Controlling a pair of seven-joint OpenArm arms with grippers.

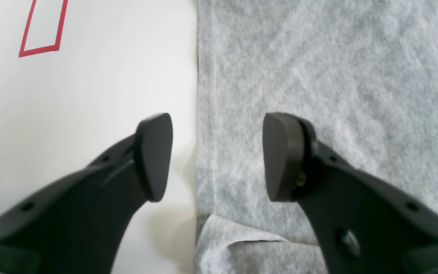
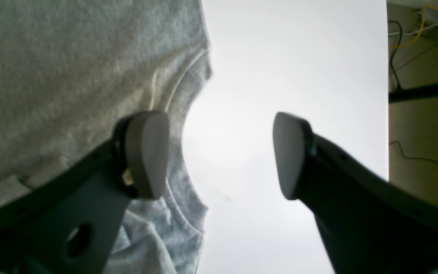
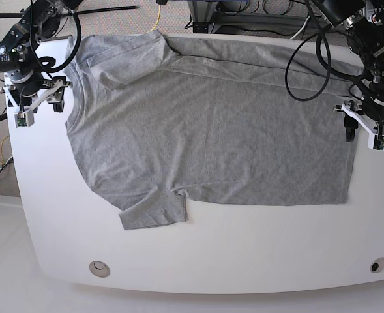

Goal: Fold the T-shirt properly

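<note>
lying flat on the white tabletop (image 3: 244,248), the t-shirt (image 3: 211,130) covers most of its width in the base view, its long axis running side to side, neck toward that view's left and hem toward its right. one sleeve (image 3: 154,212) sticks out at the near edge; the far sleeve lies folded over the body. the left wrist view shows the straight hem edge, a small turned-up corner (image 1: 222,232) and a red outline (image 1: 42,28) on the tabletop. the right wrist view shows the ribbed collar (image 2: 183,99) curving. left tool (image 1: 217,156) is spread, straddling the hem; right tool (image 2: 221,154) is spread beside the collar, gripping nothing.
</note>
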